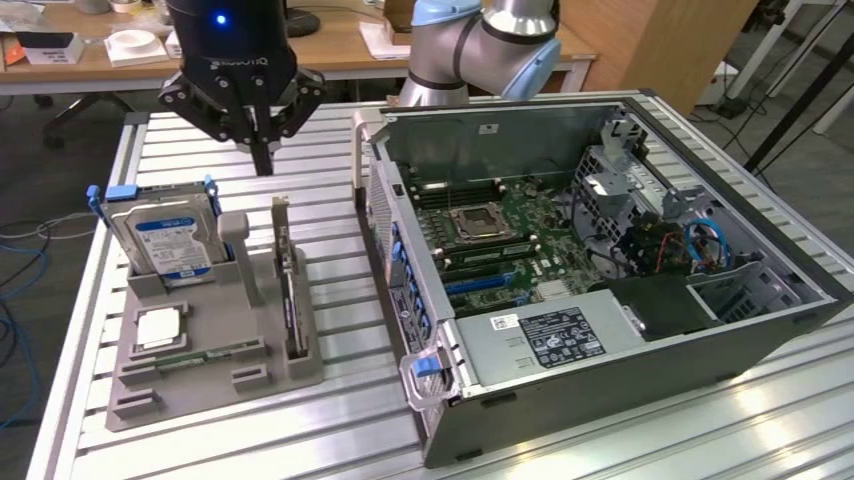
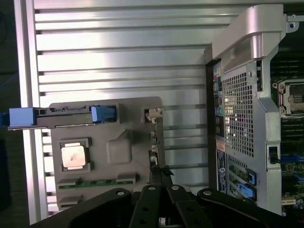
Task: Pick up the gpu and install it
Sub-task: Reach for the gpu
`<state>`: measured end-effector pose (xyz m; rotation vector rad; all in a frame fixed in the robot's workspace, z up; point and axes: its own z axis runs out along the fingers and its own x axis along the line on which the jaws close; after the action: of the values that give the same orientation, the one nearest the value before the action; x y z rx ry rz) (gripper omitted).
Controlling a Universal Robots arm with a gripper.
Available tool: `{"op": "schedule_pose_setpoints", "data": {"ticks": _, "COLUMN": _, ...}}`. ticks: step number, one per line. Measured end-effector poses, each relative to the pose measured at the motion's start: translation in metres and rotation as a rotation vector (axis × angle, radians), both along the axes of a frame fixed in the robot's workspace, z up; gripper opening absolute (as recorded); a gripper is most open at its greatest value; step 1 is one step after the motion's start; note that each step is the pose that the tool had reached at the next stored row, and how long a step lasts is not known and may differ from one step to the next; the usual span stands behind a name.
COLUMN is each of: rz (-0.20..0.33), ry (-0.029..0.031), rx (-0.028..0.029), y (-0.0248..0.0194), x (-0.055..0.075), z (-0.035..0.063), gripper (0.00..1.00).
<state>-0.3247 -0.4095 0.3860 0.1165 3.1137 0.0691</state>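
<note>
- The gripper (image 2: 160, 178), fingers pressed together, lines up with one end of the gpu (image 2: 154, 142).
- The gpu stands on edge in a grey holder (image 2: 121, 152), between a chip (image 2: 73, 156) and the computer case (image 2: 240, 118).
- A slatted metal table (image 2: 118, 61) lies beneath.

The exterior view looks down at a slant from high up and a little way off, across the ribbed silver aluminium table (image 1: 200, 140). The grey plastic parts holder (image 1: 214, 380) lies on the exterior view's left and the open dark grey metal computer case (image 1: 747, 330) on its right. The wrist view faces straight down past the black gripper (image 2: 160, 175), closer in. Both views take in the holder, the table slats and the case's perforated side.
</note>
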Motion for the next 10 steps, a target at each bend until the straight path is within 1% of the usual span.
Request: {"op": "schedule_pose_setpoints", "data": {"ticks": 10, "rz": 0.000, "ry": 0.0000, "rx": 0.0000, "y": 0.0001, "x": -0.0052, "z": -0.0001, "gripper": 0.11}}
